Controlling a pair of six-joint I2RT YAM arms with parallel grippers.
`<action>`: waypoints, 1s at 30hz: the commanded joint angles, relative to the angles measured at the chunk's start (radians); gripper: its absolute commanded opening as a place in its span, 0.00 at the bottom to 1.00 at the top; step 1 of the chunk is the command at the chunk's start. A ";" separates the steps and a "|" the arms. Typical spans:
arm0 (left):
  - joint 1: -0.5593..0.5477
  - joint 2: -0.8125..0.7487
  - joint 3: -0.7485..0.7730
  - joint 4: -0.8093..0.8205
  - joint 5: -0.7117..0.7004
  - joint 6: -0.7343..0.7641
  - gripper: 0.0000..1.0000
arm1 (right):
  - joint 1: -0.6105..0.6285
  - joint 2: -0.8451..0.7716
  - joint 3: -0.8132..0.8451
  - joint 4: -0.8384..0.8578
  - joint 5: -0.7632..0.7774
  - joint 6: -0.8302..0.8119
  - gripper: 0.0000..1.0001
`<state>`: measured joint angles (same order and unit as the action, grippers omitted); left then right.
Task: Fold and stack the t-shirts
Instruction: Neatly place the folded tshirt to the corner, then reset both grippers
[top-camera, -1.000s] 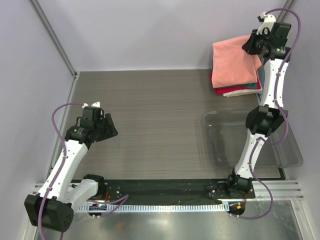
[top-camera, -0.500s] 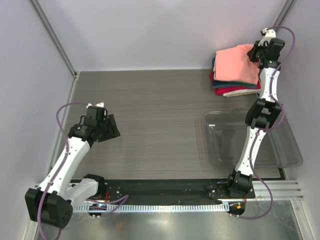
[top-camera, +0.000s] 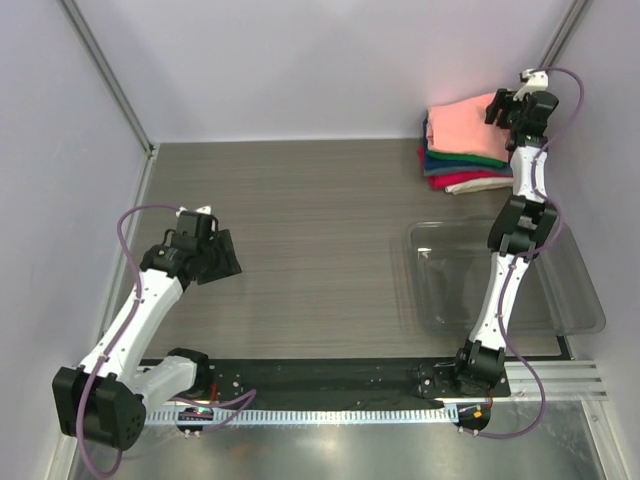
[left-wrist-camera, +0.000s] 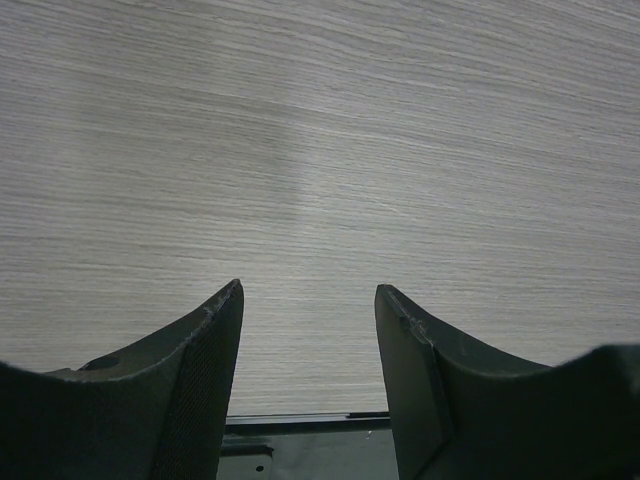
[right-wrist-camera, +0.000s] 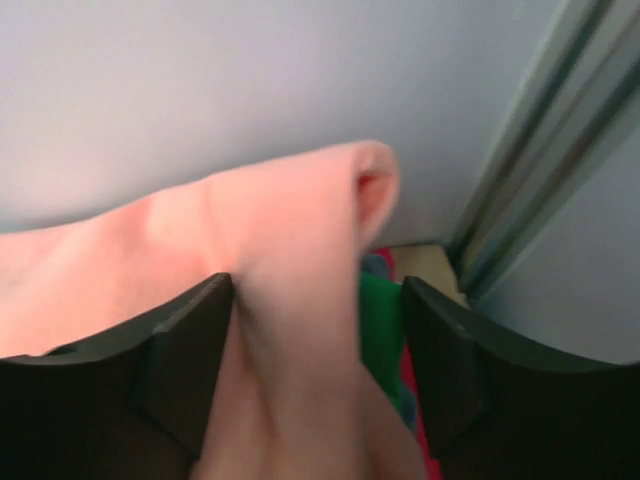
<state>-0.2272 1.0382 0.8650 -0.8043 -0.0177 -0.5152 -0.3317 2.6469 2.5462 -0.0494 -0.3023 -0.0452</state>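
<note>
A stack of folded t-shirts (top-camera: 462, 165) lies at the far right corner of the table, showing cream, red, navy and green layers. The salmon-pink t-shirt (top-camera: 462, 128) rests on top of it. My right gripper (top-camera: 500, 108) hovers over the pink shirt's right edge. In the right wrist view its jaws (right-wrist-camera: 315, 285) stand open around a raised fold of the pink shirt (right-wrist-camera: 280, 230), which touches the left finger; green fabric (right-wrist-camera: 380, 320) shows in the gap beside the right one. Low over the bare table at the left, my left gripper (top-camera: 230, 260) is open and empty (left-wrist-camera: 308, 290).
A clear plastic tray (top-camera: 440, 290) sits at the right, in front of the stack, and the right arm reaches over it. Grey walls and metal corner posts (right-wrist-camera: 540, 170) close in behind and beside the stack. The black base rail (left-wrist-camera: 300, 440) lies along the table's front edge.
The right arm carried the pink shirt back and down onto the stack, and its jaws opened from shut. The left arm barely moved.
</note>
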 joint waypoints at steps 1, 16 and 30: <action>-0.003 -0.018 0.003 0.022 0.002 0.004 0.57 | -0.020 -0.138 -0.044 0.094 0.124 0.005 0.77; -0.008 -0.121 -0.004 0.033 0.012 0.006 0.57 | -0.116 -0.583 -0.271 0.056 0.233 0.300 0.86; -0.009 -0.207 0.000 0.037 0.024 0.018 0.57 | 0.127 -1.195 -0.904 -0.064 0.126 0.544 1.00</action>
<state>-0.2317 0.8524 0.8627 -0.8028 0.0040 -0.5144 -0.2962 1.5845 1.7111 -0.0753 -0.1539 0.4473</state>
